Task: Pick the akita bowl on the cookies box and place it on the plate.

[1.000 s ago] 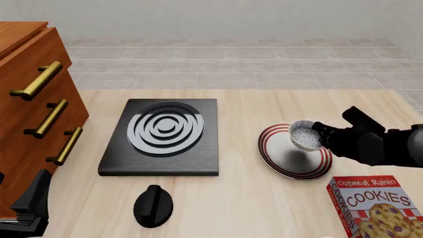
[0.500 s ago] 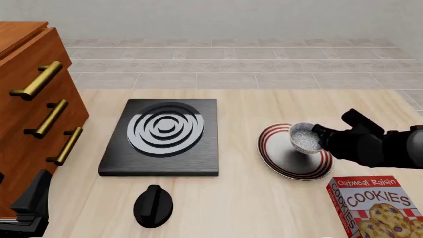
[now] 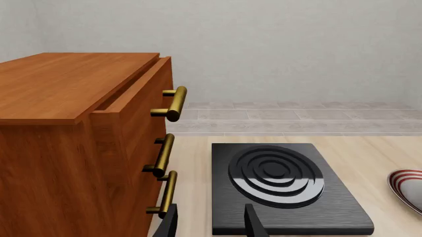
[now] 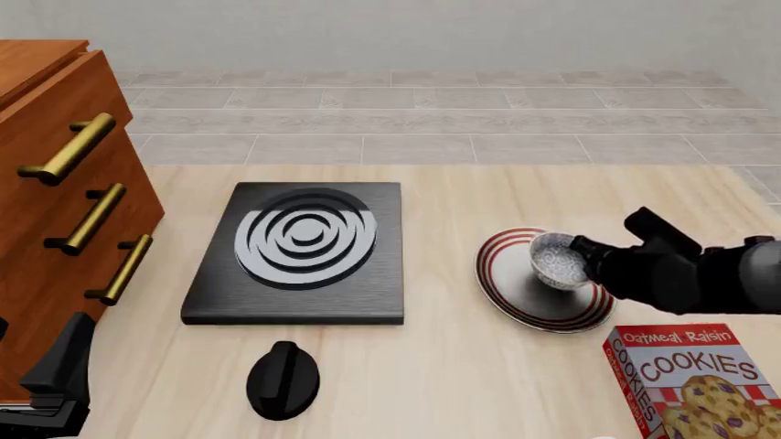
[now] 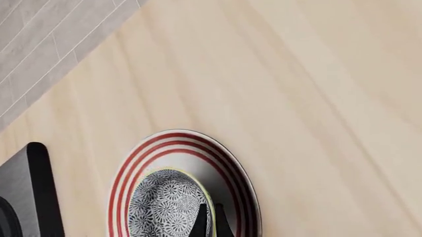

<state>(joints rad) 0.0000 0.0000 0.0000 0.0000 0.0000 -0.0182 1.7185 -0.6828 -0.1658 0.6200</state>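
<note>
The right claw (image 4: 583,259) is clamped on the rim of the akita bowl (image 4: 559,260), holding it tilted just over the plate (image 4: 507,294) near the tabletop's right edge. Placement is in hand; next it must level, lower and release. The left claw (image 3: 211,224) stands apart, idle.

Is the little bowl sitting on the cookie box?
No, the bowl is held by the right gripper over the plate, well away from the cookie box.
</note>
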